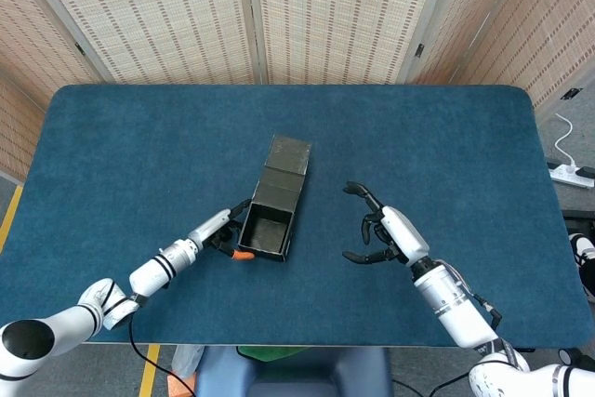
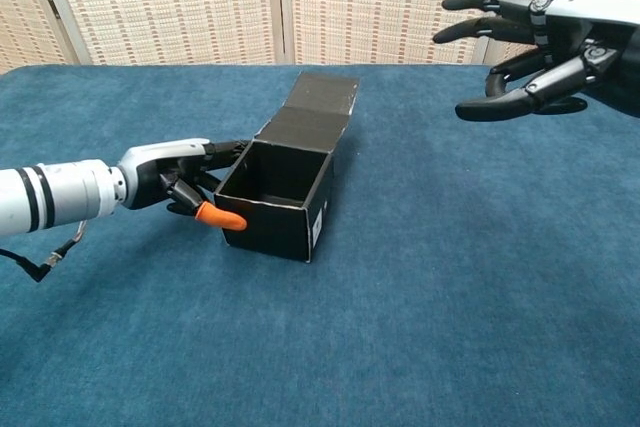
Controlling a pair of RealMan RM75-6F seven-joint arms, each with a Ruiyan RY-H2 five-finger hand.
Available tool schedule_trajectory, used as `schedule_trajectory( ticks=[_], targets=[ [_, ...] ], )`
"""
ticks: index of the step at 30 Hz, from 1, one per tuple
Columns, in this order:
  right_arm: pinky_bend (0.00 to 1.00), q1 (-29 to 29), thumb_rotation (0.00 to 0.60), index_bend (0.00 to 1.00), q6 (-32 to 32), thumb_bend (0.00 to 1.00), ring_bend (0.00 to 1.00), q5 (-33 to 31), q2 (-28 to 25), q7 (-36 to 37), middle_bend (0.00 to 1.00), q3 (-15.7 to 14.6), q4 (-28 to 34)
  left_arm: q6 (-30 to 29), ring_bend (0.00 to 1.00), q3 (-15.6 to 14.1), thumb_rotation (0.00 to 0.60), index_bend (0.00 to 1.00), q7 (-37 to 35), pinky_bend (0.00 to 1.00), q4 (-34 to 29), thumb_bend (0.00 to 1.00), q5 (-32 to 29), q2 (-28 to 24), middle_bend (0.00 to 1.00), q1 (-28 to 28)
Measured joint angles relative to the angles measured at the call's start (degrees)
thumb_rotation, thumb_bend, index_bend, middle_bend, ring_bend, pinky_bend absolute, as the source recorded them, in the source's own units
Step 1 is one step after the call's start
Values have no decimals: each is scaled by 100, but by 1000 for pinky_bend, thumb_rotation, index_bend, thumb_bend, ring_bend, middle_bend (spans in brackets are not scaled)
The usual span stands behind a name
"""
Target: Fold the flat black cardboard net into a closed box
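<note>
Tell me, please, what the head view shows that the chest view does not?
Only the head view shows all of the blue table and the power strip on the floor. Only the chest view shows the box's white label. Both show the open black box with the left hand at its side.

No text can be read. The black box (image 2: 275, 197) carries a small white label (image 2: 316, 229) on its side wall, too small and blurred to make out.
</note>
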State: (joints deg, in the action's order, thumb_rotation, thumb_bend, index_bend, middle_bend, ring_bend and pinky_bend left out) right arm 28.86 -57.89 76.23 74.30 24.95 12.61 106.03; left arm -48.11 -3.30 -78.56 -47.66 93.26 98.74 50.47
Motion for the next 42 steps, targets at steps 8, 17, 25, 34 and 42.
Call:
schedule_trajectory(
  ticks=[8,17,25,34,42],
  targets=[
    [1000,-3,600,0,-49,126,650,-9,55,67,110,-47,-110,49,630,-76,600,0,-223,989,256,205,0,183,0,60],
    [1000,-7,600,0,-9,126,651,-92,100,150,117,-107,-177,179,661,-6,600,228,-460,991,428,203,-189,418,244,81],
    [1000,92,600,0,397,125,670,-790,162,169,172,-67,-409,96,750,165,600,557,-486,997,188,202,-425,355,583,-54],
    [1000,773,600,0,1510,125,690,-2200,594,101,222,311,-1319,-457,750,184,600,552,-354,997,-1005,202,-393,-464,577,-325],
    [1000,1703,600,0,1902,122,702,-3588,1173,-384,248,760,-2013,-892,750,166,600,542,118,997,-2129,201,-226,-1099,572,-479]
  ],
)
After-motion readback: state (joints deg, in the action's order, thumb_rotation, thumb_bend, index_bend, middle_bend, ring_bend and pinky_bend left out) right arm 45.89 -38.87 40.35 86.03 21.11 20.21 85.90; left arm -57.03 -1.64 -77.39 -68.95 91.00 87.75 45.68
